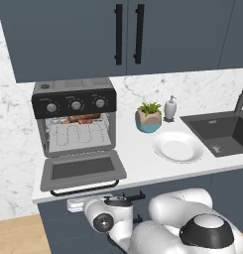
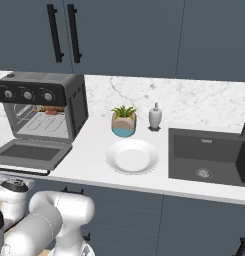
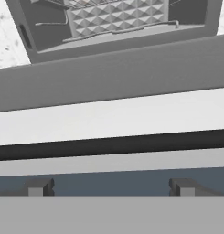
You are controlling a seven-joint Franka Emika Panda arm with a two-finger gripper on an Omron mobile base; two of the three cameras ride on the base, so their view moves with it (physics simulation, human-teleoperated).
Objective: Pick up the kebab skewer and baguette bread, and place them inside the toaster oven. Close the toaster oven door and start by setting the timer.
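We see the gripper [image 3: 109,188] in the hand view as two dark fingertips [image 3: 39,187] set wide apart, fully open, with nothing between them. We place it low, in front of the counter edge and just beneath the black handle [image 3: 111,145] of the door [image 3: 111,84], looking up along the door toward the rack [image 3: 118,16]. We judge this pose to be the approach for lifting the door shut from underneath: open jaws under the bar let the hand push or hook it upward.

The door hangs fully down, flat and overhanging the counter edge, hinged at the base of the toaster oven [image 1: 76,101]. It is open because loading looks finished: the skewer [image 1: 86,117] lies across the back of the rack, with a brownish shape beside it that we take for the baguette, too small to separate. The three knobs [image 1: 76,104] on the top panel remain for the timer step.

The counter [image 1: 138,154] is white, with a marble backsplash. To the right of the oven stand a potted plant [image 1: 149,117] and a soap dispenser [image 1: 170,108], with an empty white plate [image 1: 177,147] in front of them and a dark sink [image 1: 219,131] beyond. Dark blue cabinets [image 1: 128,34] with black handles hang above and run below.
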